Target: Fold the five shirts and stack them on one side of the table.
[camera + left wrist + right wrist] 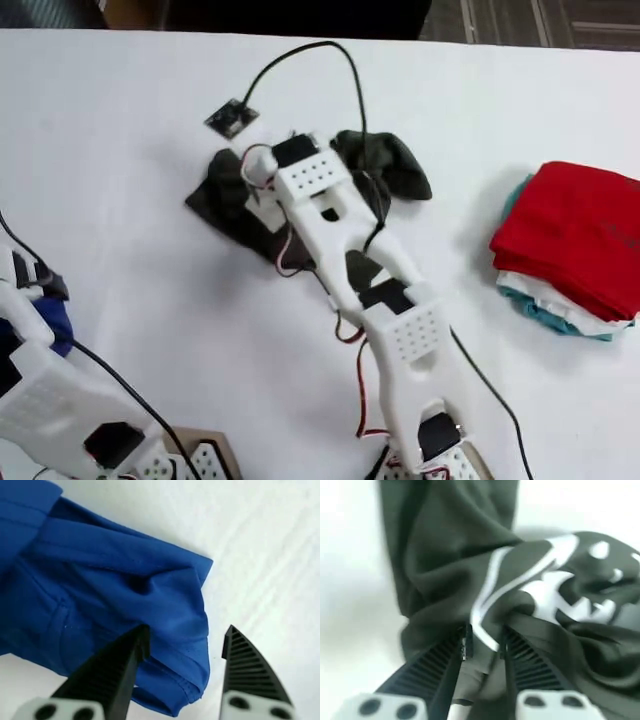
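Note:
A crumpled dark green shirt (222,195) with a white print lies at the table's middle, partly under the right arm. My right gripper (484,639) is slightly open over that dark shirt (470,570). A blue shirt (100,590) lies bunched on the white table at the left edge, seen as a blue patch (60,325) in the high view. My left gripper (186,639) stands open just above the blue shirt's hem, one finger over the cloth. A stack of folded shirts (570,245), red on top over white and teal, sits at the right.
A small dark circuit board (231,117) with a black cable is the camera on my right arm. Black cables run along the right arm (400,340) across the table's middle. The white table (120,160) has open room at the back left.

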Motion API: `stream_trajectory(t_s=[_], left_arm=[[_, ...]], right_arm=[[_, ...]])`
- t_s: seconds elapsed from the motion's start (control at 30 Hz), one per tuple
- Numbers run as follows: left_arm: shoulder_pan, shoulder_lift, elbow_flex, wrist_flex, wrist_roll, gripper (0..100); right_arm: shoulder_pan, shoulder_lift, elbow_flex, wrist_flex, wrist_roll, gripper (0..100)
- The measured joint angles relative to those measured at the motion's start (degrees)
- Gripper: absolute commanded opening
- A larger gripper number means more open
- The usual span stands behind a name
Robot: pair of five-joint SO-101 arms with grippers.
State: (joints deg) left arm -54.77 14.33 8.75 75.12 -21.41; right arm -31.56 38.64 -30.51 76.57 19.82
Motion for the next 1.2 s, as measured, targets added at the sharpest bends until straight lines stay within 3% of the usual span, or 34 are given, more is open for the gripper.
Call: stream_trajectory(t_s=[1.0,1.07,1.17,1.2], left_arm=[[0.0,0.0,0.0,0.0,0.0,26],[0.0,0.0,0.0,0.0,0.0,26],[0.0,0.0,0.0,0.0,0.0,26],[0.0,0.0,0.0,0.0,0.0,26]], right_arm=[[2.6,7.6,-4.1,0.0,-0.2,15.8],[3.3,8.6,-5.6,0.0,0.1,13.2],[4.8,10.5,-7.6,0.0,2.7,1.1],[5.5,10.7,-8.0,0.0,3.8,2.2]])
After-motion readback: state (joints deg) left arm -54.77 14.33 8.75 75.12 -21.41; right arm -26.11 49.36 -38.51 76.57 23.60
